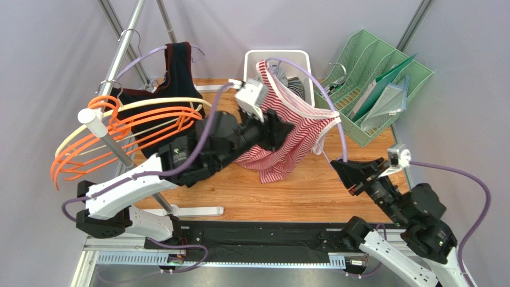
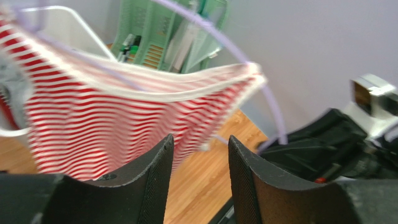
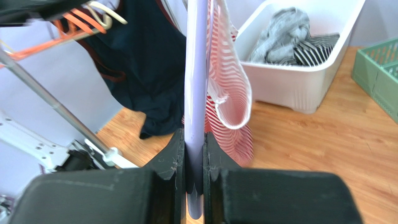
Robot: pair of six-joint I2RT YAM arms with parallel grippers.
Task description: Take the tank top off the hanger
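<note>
The red-and-white striped tank top (image 1: pixel 293 140) hangs over the table on a lilac hanger (image 1: pixel 341 128). My right gripper (image 1: pixel 342 168) is shut on the hanger's lower end; in the right wrist view the hanger (image 3: pixel 195 93) runs up from between the jaws of the gripper (image 3: pixel 195 154), with the tank top (image 3: pixel 224 74) draped just behind it. My left gripper (image 1: pixel 280 133) sits against the tank top's left side. In the left wrist view the gripper (image 2: pixel 201 144) stands open, wood and a bit of the tank top and hanger showing in the gap, and the tank top (image 2: pixel 93 121) hangs just beyond the left finger, below the hanger (image 2: pixel 261 79).
A white bin (image 1: pixel 302 63) holding grey and striped clothes stands at the back. A green file rack (image 1: pixel 383 84) is at the back right. On the left, a slanted rail (image 1: pixel 114 143) carries orange hangers (image 1: pixel 120 128) and a dark top (image 1: pixel 173 89).
</note>
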